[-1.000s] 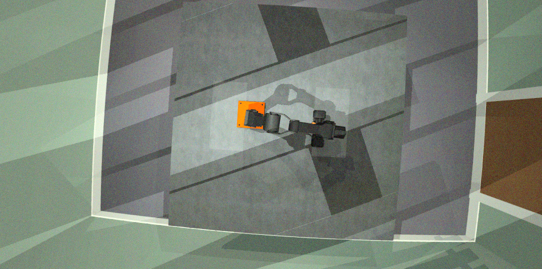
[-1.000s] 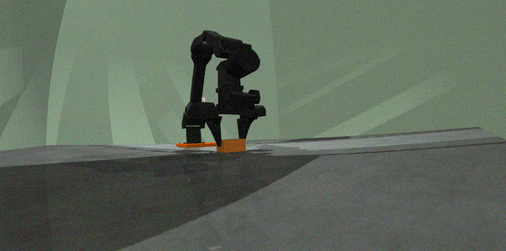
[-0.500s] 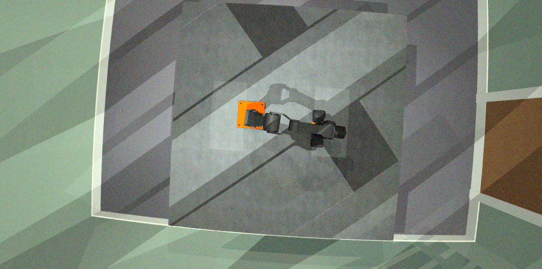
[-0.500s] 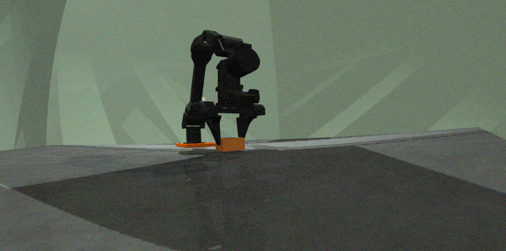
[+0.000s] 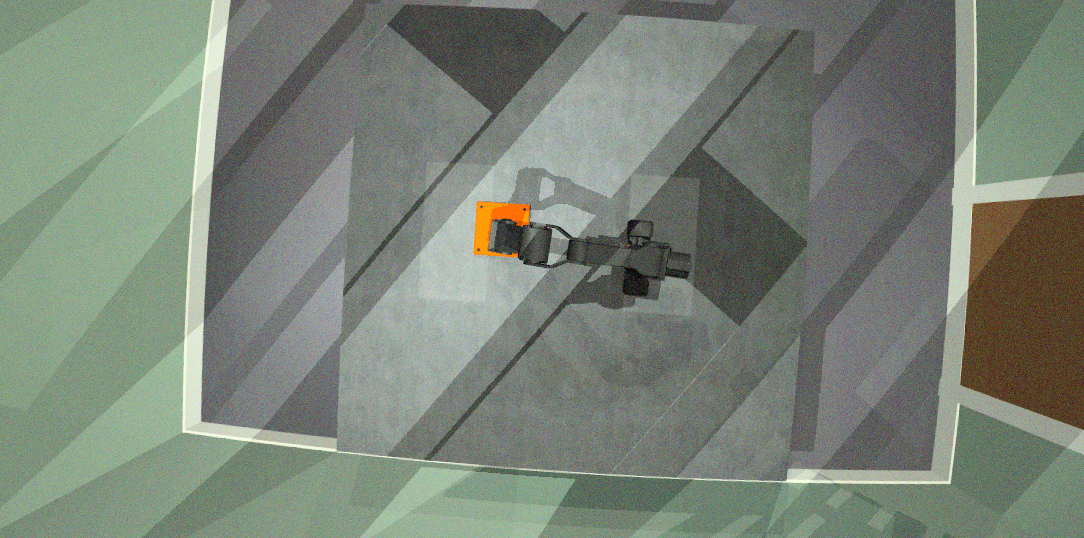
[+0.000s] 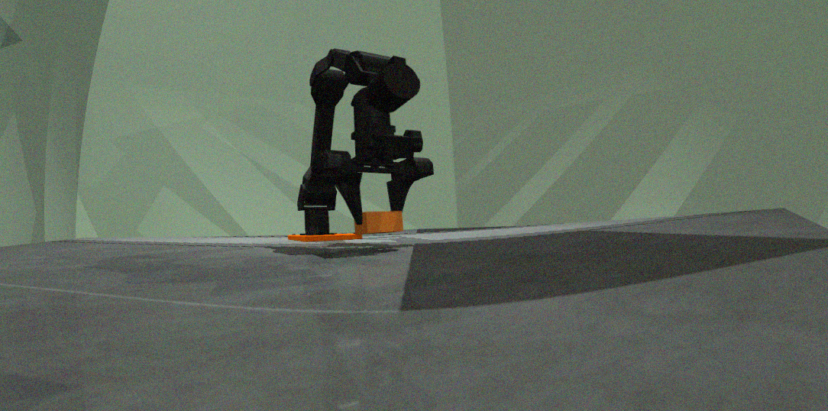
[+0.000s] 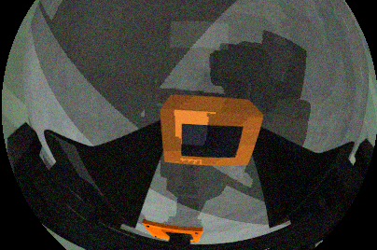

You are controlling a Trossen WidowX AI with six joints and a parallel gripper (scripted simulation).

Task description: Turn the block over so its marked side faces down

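Gripping: gripper (image 6: 379, 216) clamped on the block's (image 6: 380, 221) two side faces.
Handling: block looks rigid, light, smooth-sided.
Hold: opposite sides, near mid-height.
Place: desk (image 6: 521, 269) centre.

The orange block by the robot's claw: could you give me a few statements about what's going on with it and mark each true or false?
1. The gripper is closed on the orange block. True.
2. The block's dark marked face points up toward the wrist camera. True.
3. The block is stacked on the flat orange plate at the foot of the arm. False: it is beside the plate, between the fingers.
4. The block is blue all over. False: it is orange, with one dark patch on the face seen from the wrist.
5. The gripper's fingers point down at the table. True.
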